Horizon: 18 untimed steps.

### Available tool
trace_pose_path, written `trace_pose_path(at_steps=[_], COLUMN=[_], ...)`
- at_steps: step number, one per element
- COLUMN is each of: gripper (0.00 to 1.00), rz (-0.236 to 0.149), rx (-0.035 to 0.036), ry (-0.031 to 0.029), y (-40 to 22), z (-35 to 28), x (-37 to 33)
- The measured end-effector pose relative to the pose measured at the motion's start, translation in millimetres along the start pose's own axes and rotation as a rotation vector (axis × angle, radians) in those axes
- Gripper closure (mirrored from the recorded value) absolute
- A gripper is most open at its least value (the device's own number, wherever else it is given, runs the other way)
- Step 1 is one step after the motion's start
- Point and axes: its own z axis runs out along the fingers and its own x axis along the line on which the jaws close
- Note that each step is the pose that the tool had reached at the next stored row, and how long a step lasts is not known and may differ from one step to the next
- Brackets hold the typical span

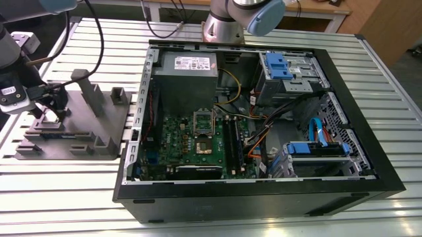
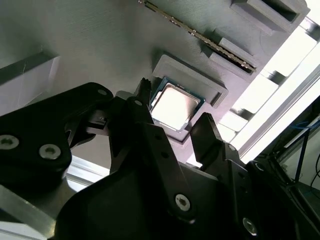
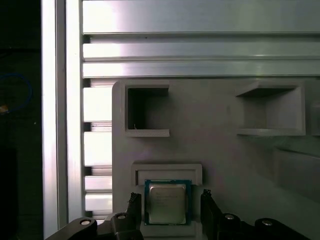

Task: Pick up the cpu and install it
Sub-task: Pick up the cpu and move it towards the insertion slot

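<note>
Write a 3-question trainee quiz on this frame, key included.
1. True or false: the cpu already sits in the motherboard socket.
2. The gripper is: A) shut on the cpu B) open, a finger on each side of the cpu C) shut, empty.
3. Fill in: the cpu lies in a recess of the grey ____.
Key: 1 false; 2 B; 3 fixture.

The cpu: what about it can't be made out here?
- Underside of the cpu: faces down into the fixture, both wrist views.
- One corner: behind a finger of the gripper, second wrist view.
- Exterior view: the gripper stands over it.
- The socket: too small in the exterior view to tell if empty.
</note>
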Motion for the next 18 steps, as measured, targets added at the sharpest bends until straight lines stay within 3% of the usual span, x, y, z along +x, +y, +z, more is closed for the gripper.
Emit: trace_pose_path(at_steps=[18], gripper=[0.41], rz=[0.0], rx=[-0.003], ry=[0.0], y=[-0.2], z=[8.4], x=[2.6])
